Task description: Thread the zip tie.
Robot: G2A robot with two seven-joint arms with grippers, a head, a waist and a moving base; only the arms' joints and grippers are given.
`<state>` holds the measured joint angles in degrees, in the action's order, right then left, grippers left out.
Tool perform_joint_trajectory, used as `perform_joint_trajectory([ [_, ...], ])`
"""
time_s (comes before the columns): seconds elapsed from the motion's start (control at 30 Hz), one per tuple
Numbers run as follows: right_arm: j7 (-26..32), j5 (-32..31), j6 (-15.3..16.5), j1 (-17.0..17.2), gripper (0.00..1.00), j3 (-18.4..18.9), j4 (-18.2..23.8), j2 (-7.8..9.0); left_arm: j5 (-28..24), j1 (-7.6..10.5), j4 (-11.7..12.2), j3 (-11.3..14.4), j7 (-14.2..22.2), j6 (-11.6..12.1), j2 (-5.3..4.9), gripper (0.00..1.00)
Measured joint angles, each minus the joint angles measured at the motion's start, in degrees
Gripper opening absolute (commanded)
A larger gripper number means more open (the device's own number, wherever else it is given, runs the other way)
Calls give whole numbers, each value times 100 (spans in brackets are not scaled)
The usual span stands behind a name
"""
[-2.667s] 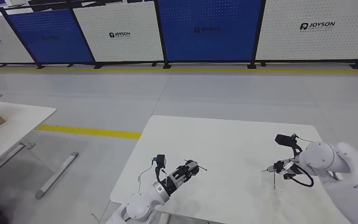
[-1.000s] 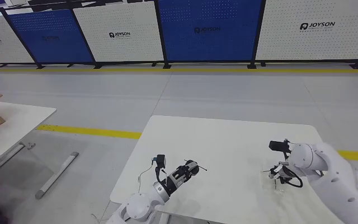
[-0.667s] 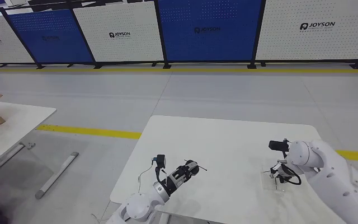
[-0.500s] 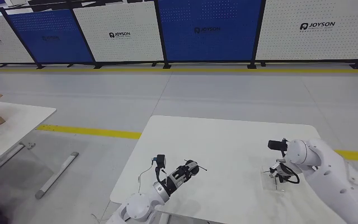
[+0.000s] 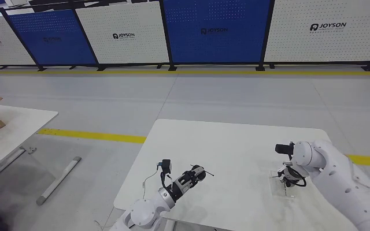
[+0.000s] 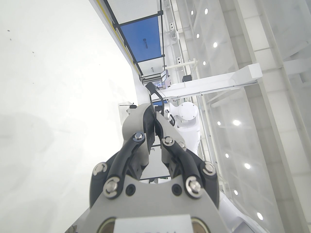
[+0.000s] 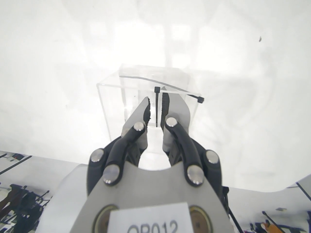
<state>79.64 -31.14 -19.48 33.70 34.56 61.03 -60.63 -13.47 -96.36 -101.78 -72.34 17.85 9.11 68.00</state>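
Observation:
My left gripper sits near the table's front left edge, shut on a thin black zip tie that sticks out past its tips. In the left wrist view its fingers are pressed together. My right gripper hovers over a small clear box at the right side of the table. In the right wrist view it is narrowly open, with an upright black zip tie between its fingers, head up. A second black zip tie lies across the top of the clear box.
The white table is bare between the two arms. Its front edge lies close to the left gripper. The right arm appears far off in the left wrist view. Blue and white panels stand beyond the floor behind.
The right arm has shifted a little to the left and its wrist has turned over the clear box. The left arm has stayed still with its zip tie.

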Motion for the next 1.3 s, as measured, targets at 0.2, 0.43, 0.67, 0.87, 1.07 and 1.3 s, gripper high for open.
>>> perform_joint_trajectory([
  [0.2, 0, 71, 0, -120, 12, -150, -166, -67, 0, 0, 0, 0, 0, 0, 0, 0],
  [0.43, 0, 126, 0, -215, 0, -264, -289, -119, 0, 0, 0, 0, 0, 0, 0, 0],
  [0.67, 0, 95, 0, -241, 0, -253, -247, -116, 0, 0, 0, 0, 0, 0, 0, 0],
  [0.87, 0, -61, 0, -52, 0, 94, 135, 13, 0, 0, 0, 0, 0, 0, 0, 0],
  [1.07, 0, -306, 0, 481, 0, 997, 1031, 292, 0, 0, 0, 0, 0, 0, 0, 0],
  [1.3, -8, -483, 0, 1889, 0, 2747, 2687, 587, 0, 0, 0, 0, 0, 0, 0, 0],
])
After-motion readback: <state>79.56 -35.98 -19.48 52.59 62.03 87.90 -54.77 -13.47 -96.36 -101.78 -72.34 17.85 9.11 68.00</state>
